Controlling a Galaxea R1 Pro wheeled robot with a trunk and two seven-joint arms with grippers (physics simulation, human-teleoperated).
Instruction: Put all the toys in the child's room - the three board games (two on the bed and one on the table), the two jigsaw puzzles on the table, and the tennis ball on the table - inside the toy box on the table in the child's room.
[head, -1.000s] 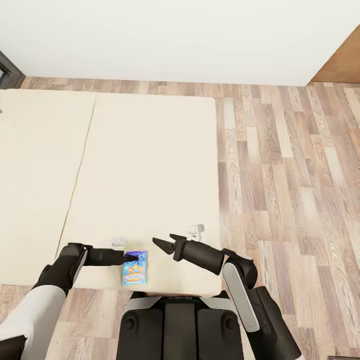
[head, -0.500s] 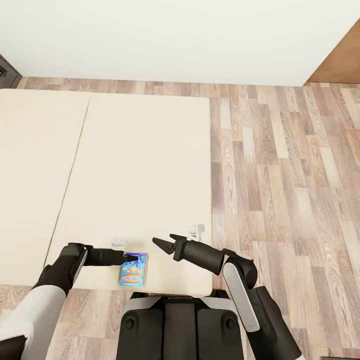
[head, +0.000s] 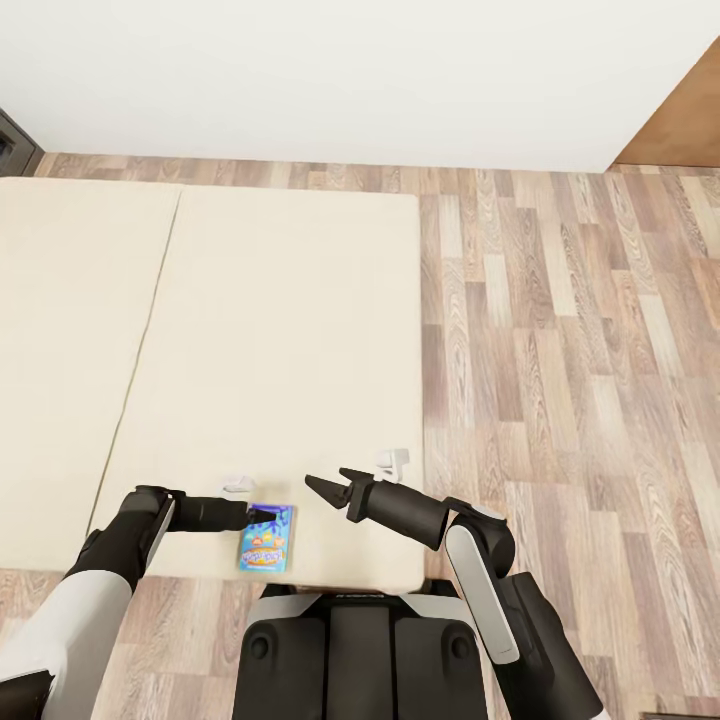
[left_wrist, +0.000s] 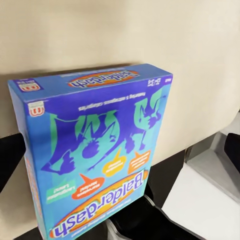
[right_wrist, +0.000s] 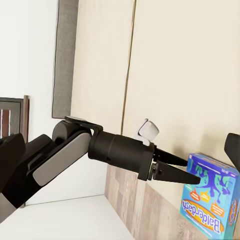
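- The bed (head: 200, 330) fills the left and middle of the head view, its beige cover split by a seam running near to far; a dark window frame (head: 12, 140) shows at the far left corner.
- The left gripper (head: 262, 517) reaches in from the near left, low over the bed's near edge. Its fingertips sit at the far left corner of the blue game (head: 266, 538); in the right wrist view the fingers (right_wrist: 175, 170) lie close together with their tips at the box's top edge, so the opening is narrow, but I cannot tell whether they pinch the box.
- The blue game lies flat on the bed near its near edge, just left of the robot's trunk. The left wrist view shows it close up (left_wrist: 95, 150), lettered "Balderdash".
- The right gripper (head: 330, 483) hovers over the bed right of the box, apart from it, fingers spread wide with nothing between them.
- Wood-plank floor (head: 580, 380) lies to the right of the bed, with a white wall (head: 350, 70) at the far side.
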